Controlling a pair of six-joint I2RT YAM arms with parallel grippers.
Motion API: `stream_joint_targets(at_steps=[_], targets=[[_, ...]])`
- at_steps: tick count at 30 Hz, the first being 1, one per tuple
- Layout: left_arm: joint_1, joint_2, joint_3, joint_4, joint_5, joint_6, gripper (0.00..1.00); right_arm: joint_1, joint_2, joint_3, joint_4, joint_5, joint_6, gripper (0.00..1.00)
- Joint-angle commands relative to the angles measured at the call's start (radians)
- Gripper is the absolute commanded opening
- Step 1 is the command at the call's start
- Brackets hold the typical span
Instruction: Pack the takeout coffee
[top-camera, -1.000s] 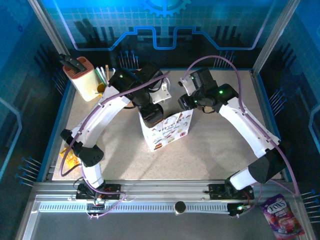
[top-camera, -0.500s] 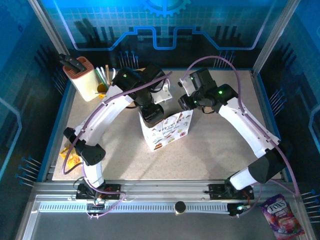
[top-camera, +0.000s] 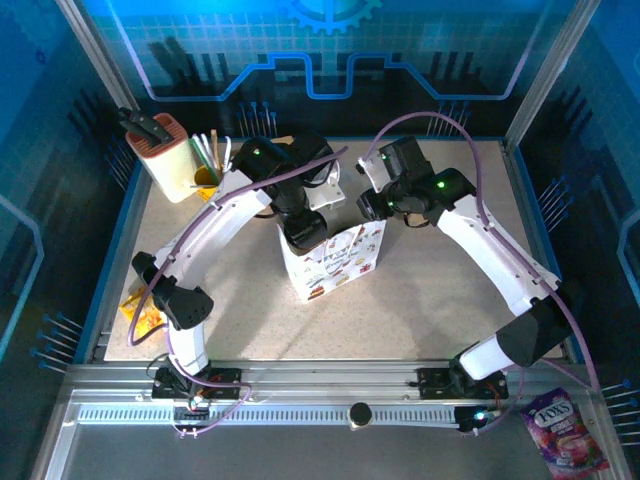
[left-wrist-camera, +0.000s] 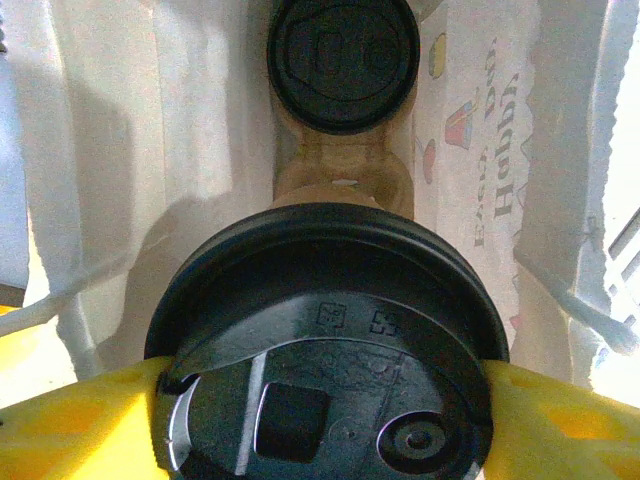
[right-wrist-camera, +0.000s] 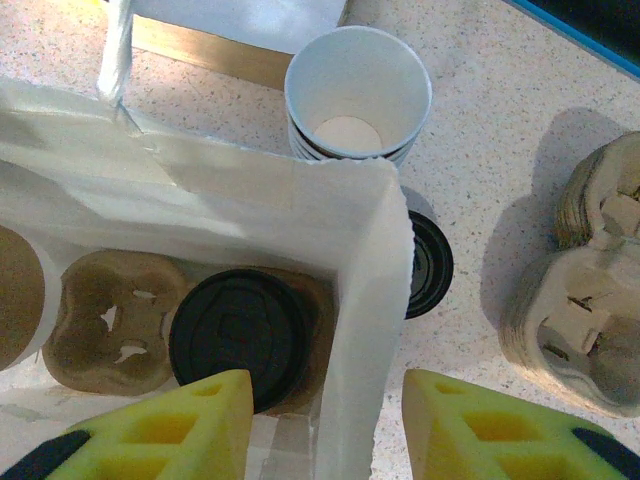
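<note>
Black plastic is facing me through the left wrist camera: I am looking squarely down on the lid of the held coffee cup (left-wrist-camera: 330, 330). The cup is standing upright, its long axis running vertically and its lid pointing up at the lens, with the round sip hole lying toward the near right. The left gripper (left-wrist-camera: 325, 400) is clamping this cup at the lid's rim, a yellow finger (left-wrist-camera: 90, 420) pressing in from each side. The cup is hanging inside the mouth of the white paper bag (left-wrist-camera: 200, 150), above the beige pulp carrier (left-wrist-camera: 340, 175) lying on the bag's floor. Deeper in, a second coffee cup (left-wrist-camera: 343, 62) is sitting upright in the carrier's far pocket, lid up as well. From overhead I am seeing the bag standing mid-table (top-camera: 450, 300). The right gripper (right-wrist-camera: 325, 390) is straddling the bag's wall at one corner, its jaws standing apart, one inside and one outside, not pinching the paper. Outside the bag, a loose black lid (right-wrist-camera: 430, 262) is lying flat against its wall. A stack of empty cups (right-wrist-camera: 358, 95) is standing mouth-up beyond it. A stack of spare carriers (right-wrist-camera: 590, 290) is resting well off to the side.
</note>
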Motion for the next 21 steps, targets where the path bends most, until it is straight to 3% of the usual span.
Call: stream_joint_targets(at_steps=[1, 21], targets=[[-0.003, 0.016, -0.003, -0.015, -0.014, 0.002, 0.58, 0.014, -0.012, 0.022, -0.016, 0.013, -0.005, 0.44], [-0.007, 0.044, -0.026, -0.016, -0.021, 0.003, 0.58, 0.013, -0.007, 0.024, -0.024, 0.028, -0.004, 0.44]])
